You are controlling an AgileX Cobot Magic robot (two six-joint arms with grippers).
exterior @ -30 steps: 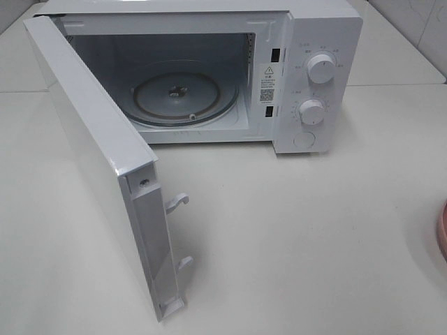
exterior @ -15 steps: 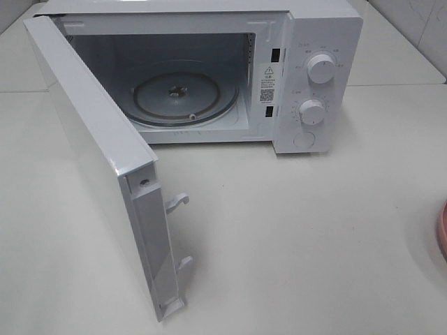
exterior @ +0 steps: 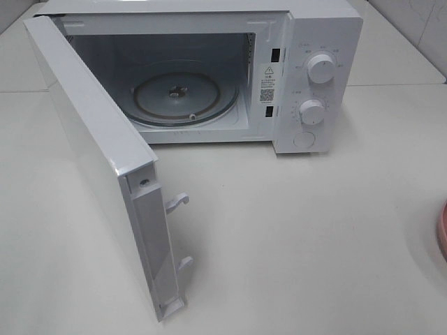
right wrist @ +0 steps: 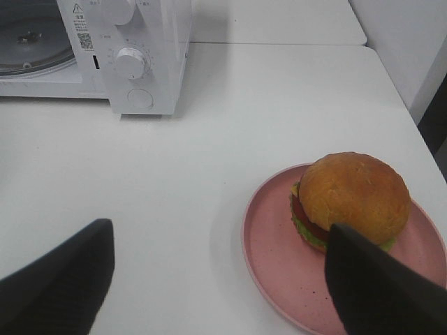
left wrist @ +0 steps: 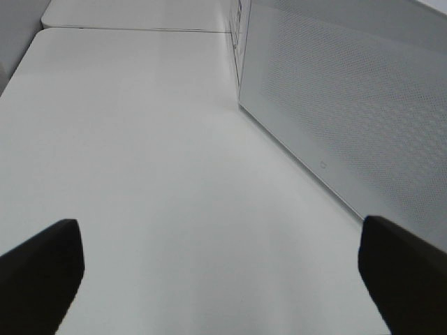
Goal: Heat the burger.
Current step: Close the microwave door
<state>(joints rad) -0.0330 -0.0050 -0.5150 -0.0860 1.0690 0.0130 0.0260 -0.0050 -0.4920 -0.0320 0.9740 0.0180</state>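
The burger (right wrist: 353, 197), with a golden-brown bun, red tomato and green lettuce, sits on a pink plate (right wrist: 279, 269) in the right wrist view. My right gripper (right wrist: 223, 283) is open above the table, with one finger (right wrist: 377, 286) over the plate's near side beside the burger. Only the plate's edge (exterior: 443, 230) shows in the high view. The white microwave (exterior: 318, 42) stands open, its glass turntable (exterior: 183, 98) bare. My left gripper (left wrist: 223, 276) is open and empty over the table, beside the microwave door's outer face (left wrist: 349, 105). Neither gripper shows in the high view.
The open microwave door (exterior: 98, 153) swings far out over the left of the table, with two latch hooks (exterior: 178, 202) on its edge. Two knobs (exterior: 321, 68) and a round button (exterior: 304, 140) are on the control panel. A wall stands at the far right (exterior: 436, 28).
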